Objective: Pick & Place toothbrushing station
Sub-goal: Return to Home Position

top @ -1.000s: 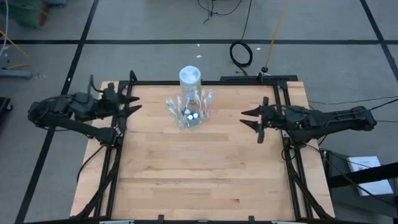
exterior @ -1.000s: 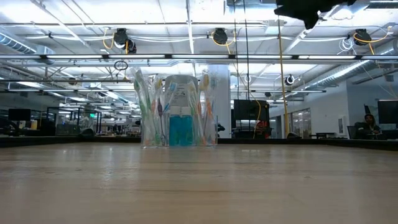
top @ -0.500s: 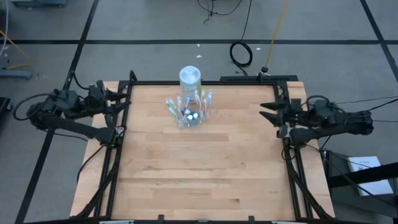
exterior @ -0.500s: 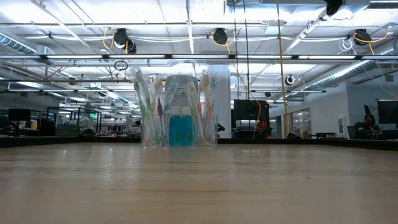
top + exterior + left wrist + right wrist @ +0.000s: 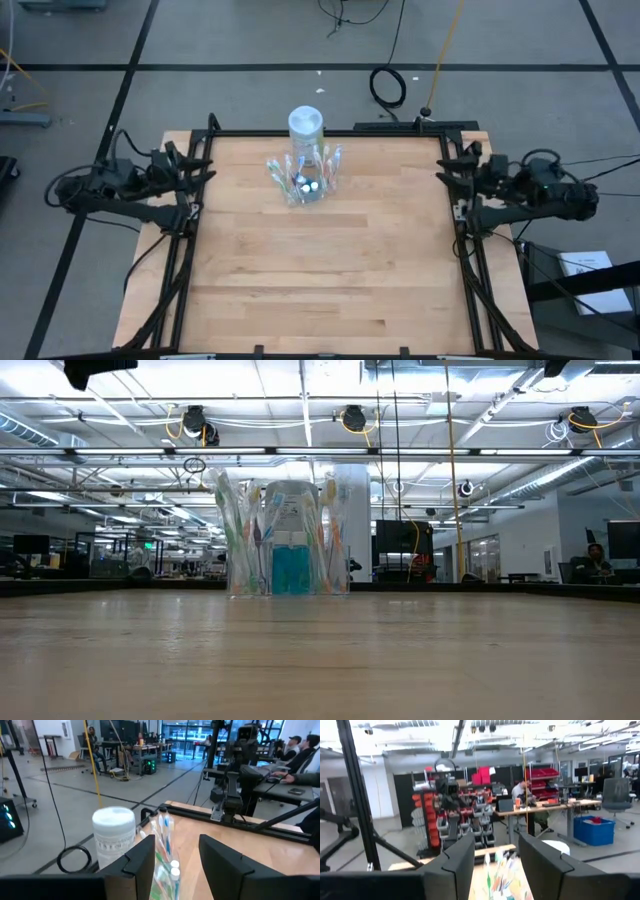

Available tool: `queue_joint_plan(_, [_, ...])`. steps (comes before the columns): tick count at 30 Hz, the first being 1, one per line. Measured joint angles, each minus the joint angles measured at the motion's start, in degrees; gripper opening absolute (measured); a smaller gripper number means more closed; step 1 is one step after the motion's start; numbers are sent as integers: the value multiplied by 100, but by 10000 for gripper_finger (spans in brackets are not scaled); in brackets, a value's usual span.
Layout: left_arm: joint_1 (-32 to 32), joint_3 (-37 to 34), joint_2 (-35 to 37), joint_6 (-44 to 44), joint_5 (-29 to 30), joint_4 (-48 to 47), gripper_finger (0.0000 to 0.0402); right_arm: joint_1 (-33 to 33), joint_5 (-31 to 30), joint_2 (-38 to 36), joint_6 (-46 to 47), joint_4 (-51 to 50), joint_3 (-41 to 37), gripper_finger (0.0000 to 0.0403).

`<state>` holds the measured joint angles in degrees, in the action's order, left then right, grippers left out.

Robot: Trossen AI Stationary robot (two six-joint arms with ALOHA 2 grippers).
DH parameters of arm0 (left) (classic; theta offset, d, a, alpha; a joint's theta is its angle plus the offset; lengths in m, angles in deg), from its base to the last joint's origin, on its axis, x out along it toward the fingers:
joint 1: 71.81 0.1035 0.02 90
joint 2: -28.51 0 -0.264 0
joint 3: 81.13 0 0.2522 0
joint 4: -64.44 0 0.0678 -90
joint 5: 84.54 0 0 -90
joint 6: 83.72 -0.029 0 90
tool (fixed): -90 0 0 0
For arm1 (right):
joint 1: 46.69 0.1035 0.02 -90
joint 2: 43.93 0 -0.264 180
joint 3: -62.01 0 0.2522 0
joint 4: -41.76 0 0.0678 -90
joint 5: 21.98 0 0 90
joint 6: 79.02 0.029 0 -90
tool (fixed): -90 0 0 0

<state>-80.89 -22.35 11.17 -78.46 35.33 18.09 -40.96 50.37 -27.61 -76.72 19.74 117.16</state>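
Both arms have pulled back off the pale wooden tabletop (image 5: 330, 270). The left gripper (image 5: 200, 170) now sits at the left frame rail and the right gripper (image 5: 450, 172) at the right rail, where a second ago it reached well inward. Each has its fingers spread and empty. The small clear plastic toothbrushing station (image 5: 305, 182), full of toothbrushes, stands unmoved just beside the white-topped canister (image 5: 306, 124), so the placing looks finished.

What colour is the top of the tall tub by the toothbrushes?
White. The canister's top shows best in the left wrist view.
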Motion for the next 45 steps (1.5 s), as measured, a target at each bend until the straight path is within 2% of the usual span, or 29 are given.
queue_joint_plan(4, [0,-367,318,269,1,65,159,0,0,-272,1,-25,0,144])
queue_joint_plan(13, [0,-1524,770,229,2,1233,159,-2,156,-369,149,-278,-268,144])
queue_joint_plan(20, [0,-1784,777,236,-64,1477,159,-2,597,-581,377,-200,-683,144])
queue_joint_plan(27, [0,-1872,715,338,-549,1690,159,-2,975,-1092,504,805,-1669,144])
queue_joint_plan(30, [0,-2215,712,221,-595,2146,159,-2,1046,-1265,471,1209,-2074,144])
queue_joint_plan(36, [0,-2945,714,90,-605,3183,159,-2,1046,-1501,581,968,-2216,144])
queue_joint_plan(40, [0,-3254,712,304,-608,3382,159,-2,1045,-1505,746,697,-2229,144])
queue_joint_plan(45, [0,-3659,710,378,-606,3932,159,-2,1039,-1503,751,1030,-2585,144])
